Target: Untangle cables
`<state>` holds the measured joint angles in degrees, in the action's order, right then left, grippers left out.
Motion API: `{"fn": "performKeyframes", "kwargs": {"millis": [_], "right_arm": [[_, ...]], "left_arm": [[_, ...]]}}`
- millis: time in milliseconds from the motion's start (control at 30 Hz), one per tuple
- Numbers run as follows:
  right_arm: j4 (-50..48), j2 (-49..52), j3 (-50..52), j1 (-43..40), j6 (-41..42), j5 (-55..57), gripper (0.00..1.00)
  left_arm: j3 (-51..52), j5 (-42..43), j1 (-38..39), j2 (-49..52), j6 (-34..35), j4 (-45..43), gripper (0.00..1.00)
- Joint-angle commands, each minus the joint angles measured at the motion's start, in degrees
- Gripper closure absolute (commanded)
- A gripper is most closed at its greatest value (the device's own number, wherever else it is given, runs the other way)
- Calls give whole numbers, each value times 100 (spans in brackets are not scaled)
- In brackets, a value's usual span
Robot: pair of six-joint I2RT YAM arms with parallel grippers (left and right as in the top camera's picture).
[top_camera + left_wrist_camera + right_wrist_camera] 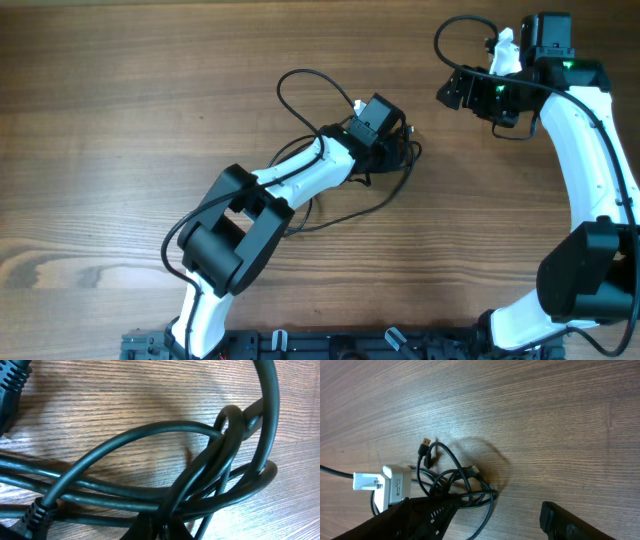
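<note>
Overhead, the left gripper [388, 138] sits down on the cables [408, 152] mid-desk [120, 120]; I cannot tell its opening; left wrist view, cords loop and cross; right wrist view, the right gripper [500, 509] is spread wide, apart from them.

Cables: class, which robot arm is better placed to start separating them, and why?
Left, most likely. The left hand sits right over the cable bundle, cords filling its wrist view. The right hand hangs off to the side, apart from the bundle.

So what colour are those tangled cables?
The cables are black, clearest in the left wrist view.
</note>
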<state>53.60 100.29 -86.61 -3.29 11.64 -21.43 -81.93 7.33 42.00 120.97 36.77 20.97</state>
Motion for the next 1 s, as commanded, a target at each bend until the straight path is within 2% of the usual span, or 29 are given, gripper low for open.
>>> {"fn": "performKeyframes", "kwargs": {"millis": [0,100,200,333,500,667,867,967], "right_arm": [[2,83,-127,13,-107,-315,15],[7,83,-127,13,-116,-485,16],[20,83,-127,13,-625,-1464,16],[24,83,-122,39,-717,-1683,24],[-2,83,-122,313,-931,-2065,37],[-20,83,-122,627,-944,-2061,45],[-24,83,-122,688,68,-1532,60],[-13,83,-101,699,79,-1436,62]], "left_arm": [[-66,426,-105,-400,-55,0,96],[-66,1102,-271,-914,-476,37,96],[-66,1714,-455,-1281,-658,127,96],[-66,2181,-610,-1384,-654,140,96],[-66,2177,-627,-1384,-654,240,96],[-66,2179,-627,-1384,-654,286,96],[-66,2179,-627,-1384,-651,306,96],[-66,2181,-627,-1384,-651,304,96]]}}
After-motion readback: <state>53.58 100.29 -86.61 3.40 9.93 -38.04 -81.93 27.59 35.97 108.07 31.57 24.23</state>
